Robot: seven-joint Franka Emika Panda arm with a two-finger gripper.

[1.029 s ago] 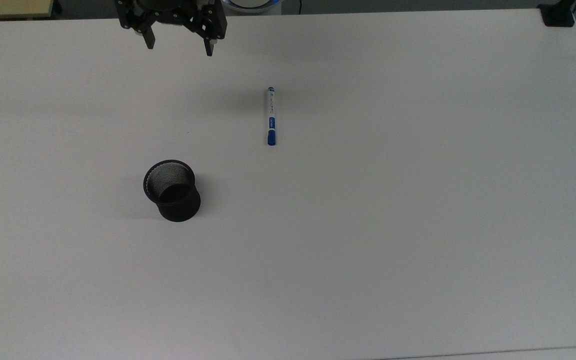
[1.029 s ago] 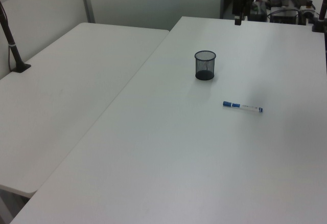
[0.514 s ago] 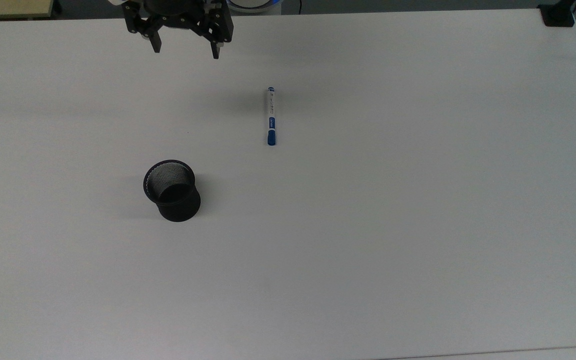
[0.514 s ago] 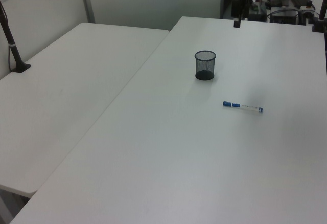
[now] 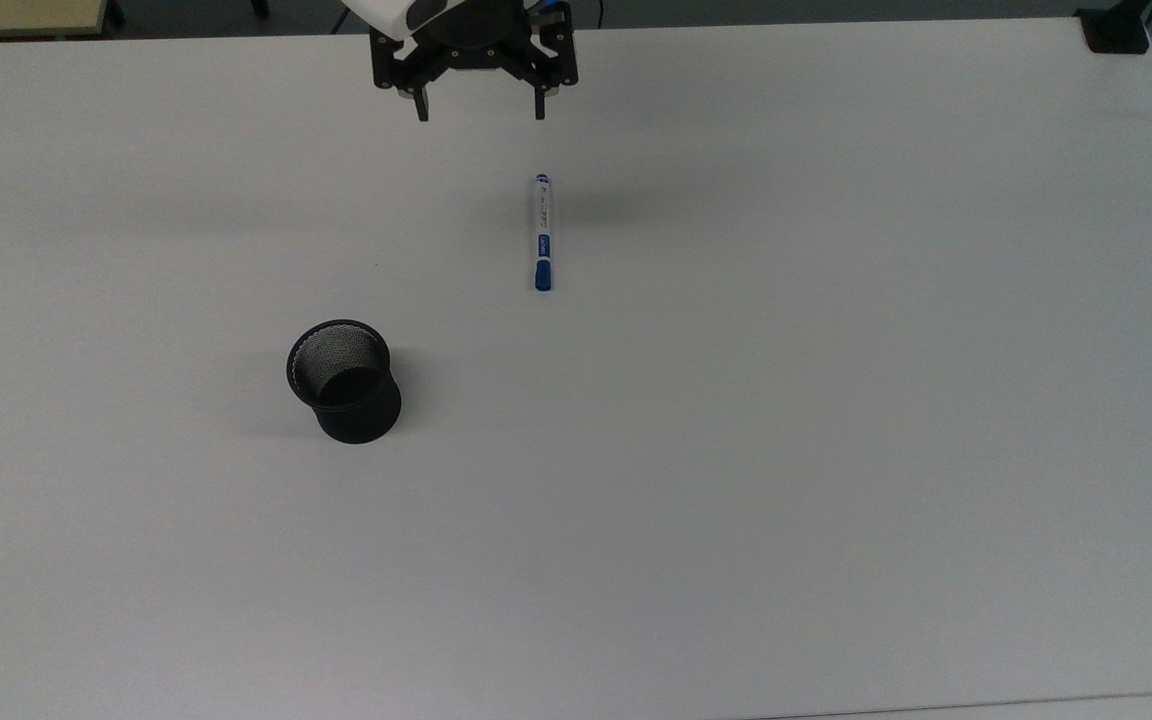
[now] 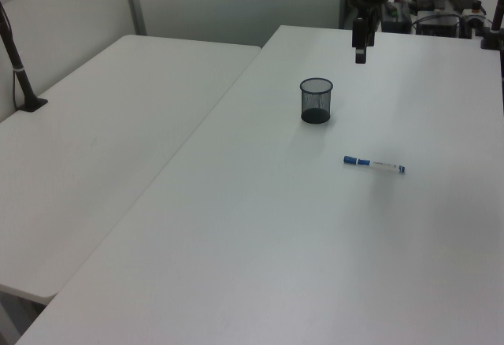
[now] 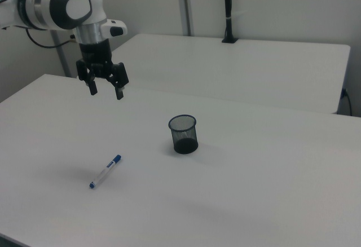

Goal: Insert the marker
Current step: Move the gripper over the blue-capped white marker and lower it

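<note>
on the white tabletop [image 5: 836,450] the marker [image 5: 542,233] lies apart from the black mesh cup [image 5: 344,380]; the gripper [image 5: 479,108] hangs above, jaws spread.

The marker [image 5: 542,233], white with a blue cap and blue end, lies flat on the table, cap toward the top view's bottom.

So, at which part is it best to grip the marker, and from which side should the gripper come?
Probably the white barrel, near the middle of the marker, coming straight down from above. It lies flat on the table with free space on both long sides, so the open gripper could close across its thin width.
</note>
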